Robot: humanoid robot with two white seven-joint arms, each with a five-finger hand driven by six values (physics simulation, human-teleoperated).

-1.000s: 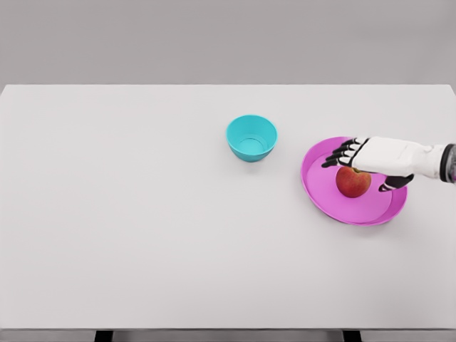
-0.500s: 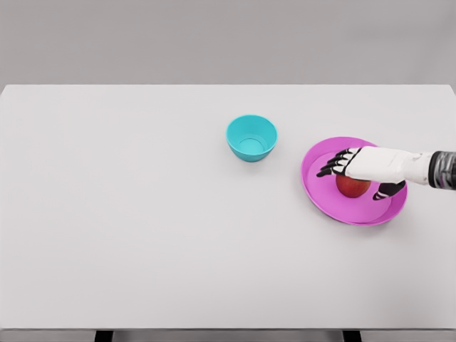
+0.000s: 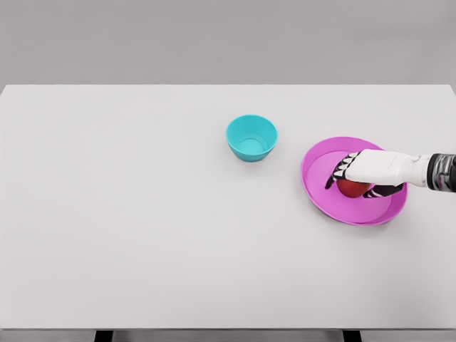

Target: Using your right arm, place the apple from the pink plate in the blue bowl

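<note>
A white robotic right hand [image 3: 367,171] reaches in from the right edge of the frame and settles over a red apple [image 3: 352,188] that sits on a pink plate [image 3: 320,189], the palm covering the fruit's top so that only its lower half shows beneath. The dark-jointed fingers [image 3: 338,173] curl down over the apple's left side while the thumb [image 3: 385,190] wraps in along its right, the digits closed in against the fruit and in contact with it (whether the grip is firm cannot be judged from this angle). The apple rests on the plate's surface, slightly right of the plate's centre, with a wide band of bare pink visible to its left and along the near rim. The plate lies flat on a white table [image 3: 142,214] toward its right side. A blue bowl [image 3: 251,137], upright with its turquoise interior showing, stands on the table to the upper left of the plate, near it but clearly apart, with a strip of white tabletop between the two. The forearm extends horizontally from the wrist to the frame's right border, where a grey and dark band marks the cuff. Two dark table legs peek out below the front edge.
</note>
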